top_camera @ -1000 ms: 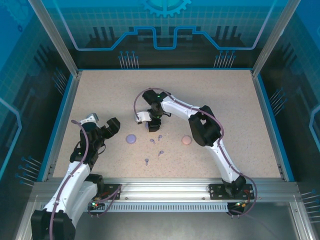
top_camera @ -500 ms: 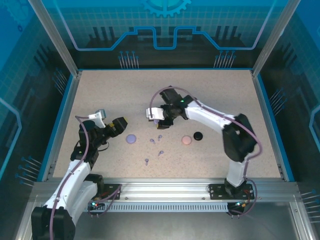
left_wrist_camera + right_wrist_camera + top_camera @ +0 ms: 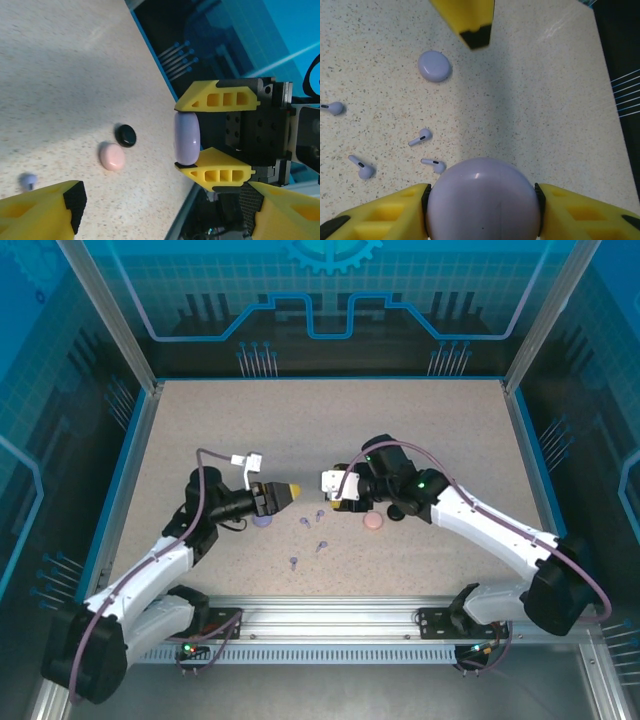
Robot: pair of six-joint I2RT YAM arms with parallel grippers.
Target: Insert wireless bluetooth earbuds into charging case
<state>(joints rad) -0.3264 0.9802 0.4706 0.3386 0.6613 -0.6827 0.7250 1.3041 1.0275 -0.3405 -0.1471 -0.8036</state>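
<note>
Right wrist: your right gripper (image 3: 482, 202) pinches the lavender case (image 3: 482, 192), left gripper (image 3: 291, 493) spread — 4 earbuds (image 3: 420, 136) look light, slippery; pinch their stems.

Both arms (image 3: 490, 527) have white links, black joints (image 3: 550, 592), purple cables (image 3: 198, 468) and yellow jaws.

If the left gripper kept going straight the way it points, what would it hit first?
Likely the lavender case held in the right gripper, straight ahead of the left gripper in its wrist view; exact depth is unclear.
</note>
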